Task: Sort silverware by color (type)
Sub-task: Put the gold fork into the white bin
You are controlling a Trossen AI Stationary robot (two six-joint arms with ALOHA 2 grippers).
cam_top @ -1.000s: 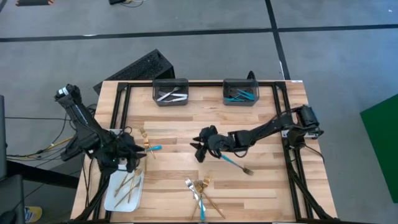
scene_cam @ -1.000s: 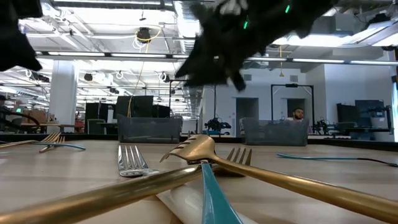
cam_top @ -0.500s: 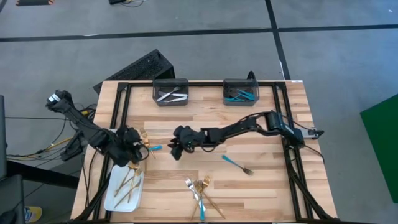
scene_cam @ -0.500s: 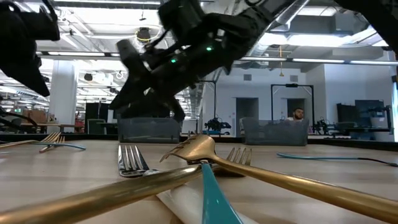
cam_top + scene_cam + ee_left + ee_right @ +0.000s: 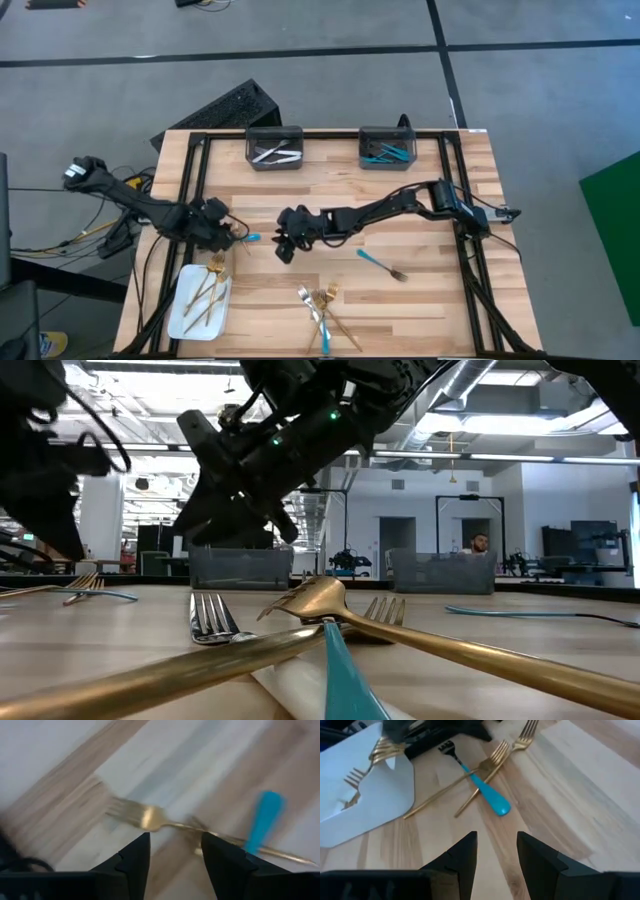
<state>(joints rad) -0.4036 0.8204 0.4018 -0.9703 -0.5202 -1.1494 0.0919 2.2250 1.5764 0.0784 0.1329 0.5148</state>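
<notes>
Two gold forks [image 5: 492, 760] cross a turquoise-handled fork [image 5: 482, 790] at the table's left middle [image 5: 240, 236]. My left gripper [image 5: 175, 837] hovers open just left of this cluster, a gold fork [image 5: 150, 817] and the turquoise handle [image 5: 262, 820] lying beyond its fingertips. My right gripper [image 5: 495, 837] hangs open to the cluster's right [image 5: 285, 246], clear of the table in the low view [image 5: 240, 480]. A mixed pile of gold, silver and turquoise silverware [image 5: 322, 305] lies near the front edge. A lone turquoise fork [image 5: 380, 263] rests right of centre.
A white tray [image 5: 190, 318] with gold forks [image 5: 207, 288] sits at the near left corner. Two dark bins stand at the far edge, one with silver pieces [image 5: 275, 148], one with turquoise pieces [image 5: 387, 148]. A black frame [image 5: 200, 140] borders the table.
My right gripper has swept from the table's middle toward its left edge, stopping beside the fork cluster. My left gripper has swung from above the tray's far end toward the far edge and the cluster, tipping further down.
</notes>
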